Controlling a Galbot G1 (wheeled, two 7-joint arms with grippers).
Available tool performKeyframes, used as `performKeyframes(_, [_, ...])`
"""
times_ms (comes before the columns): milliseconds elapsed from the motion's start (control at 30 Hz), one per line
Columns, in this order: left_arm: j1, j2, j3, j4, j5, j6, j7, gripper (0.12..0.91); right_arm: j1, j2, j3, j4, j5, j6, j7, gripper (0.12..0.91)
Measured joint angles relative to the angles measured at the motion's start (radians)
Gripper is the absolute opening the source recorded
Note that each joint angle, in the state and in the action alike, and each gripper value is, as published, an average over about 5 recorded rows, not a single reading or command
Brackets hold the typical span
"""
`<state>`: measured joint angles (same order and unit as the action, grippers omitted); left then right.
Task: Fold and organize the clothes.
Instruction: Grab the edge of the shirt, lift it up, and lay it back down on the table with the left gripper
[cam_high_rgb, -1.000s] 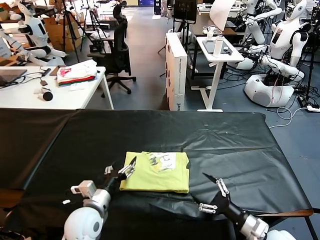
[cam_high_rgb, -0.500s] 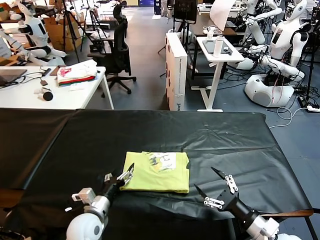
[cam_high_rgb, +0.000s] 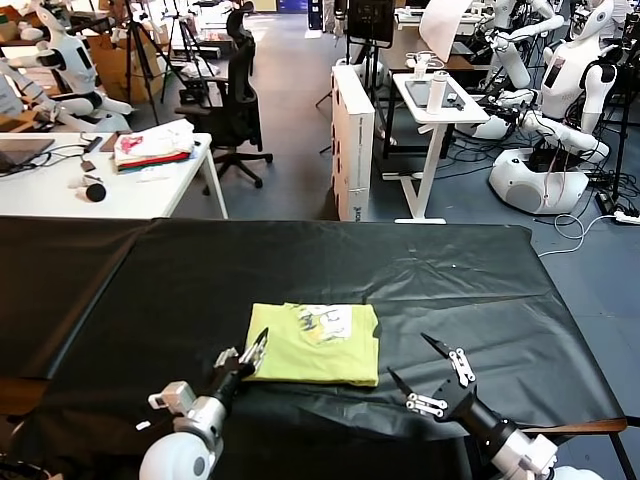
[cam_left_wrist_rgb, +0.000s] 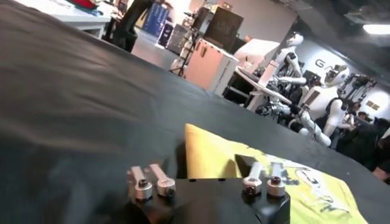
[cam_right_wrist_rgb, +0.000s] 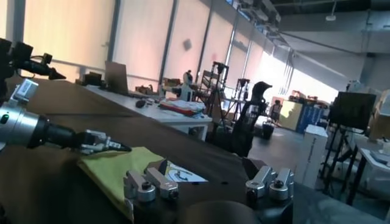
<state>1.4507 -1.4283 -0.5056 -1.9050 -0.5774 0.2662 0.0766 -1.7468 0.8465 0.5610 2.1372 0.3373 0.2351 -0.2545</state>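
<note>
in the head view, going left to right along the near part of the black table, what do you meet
left tool at the shirt's near left corner → folded lime T-shirt → right tool, open, off the shirt → bare black table cover

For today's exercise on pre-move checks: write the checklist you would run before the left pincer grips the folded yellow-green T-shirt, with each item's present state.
1. T-shirt folded and flat on the black table: ok.
2. Left pincer at the shirt's near left edge: ok.
3. Left pincer gripping fabric: cannot tell.
4. Right pincer open, off the shirt: ok.
5. Printed graphic facing up: ok.
</note>
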Motion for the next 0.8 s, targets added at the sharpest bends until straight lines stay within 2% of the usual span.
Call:
performKeyframes(100, [0.000, -0.002, -0.001, 0.000, -0.007, -0.001, 0.001, 0.540, 0.000, 0.003, -0.001, -0.002, -0.004, 0.000, 0.000, 0.907])
performKeyframes(267, [0.002, -0.007, -0.002, -0.012, -0.039, 0.005, 0.000, 0.256, 0.002, 0.010, -0.004, -0.008, -0.016, 0.001, 0.000, 0.907])
performKeyframes(333, [0.004, -0.009, -0.003, -0.021, -0.058, 0.015, -0.006, 0.191, 0.005, 0.014, -0.008, -0.011, -0.023, 0.001, 0.001, 0.907])
performKeyframes(433, [0.009, -0.006, -0.009, -0.037, -0.062, 0.030, -0.018, 0.188, 0.012, 0.023, -0.015, -0.018, -0.036, 0.001, 0.010, 0.907])
performKeyframes(567, [0.017, 0.015, -0.032, -0.061, -0.005, 0.039, -0.025, 0.186, 0.027, 0.039, -0.024, -0.032, -0.056, -0.005, 0.029, 0.907])
performKeyframes(800, [0.046, 0.115, -0.131, -0.103, 0.086, 0.043, -0.016, 0.186, 0.068, 0.078, -0.046, -0.071, -0.081, -0.017, 0.056, 0.907])
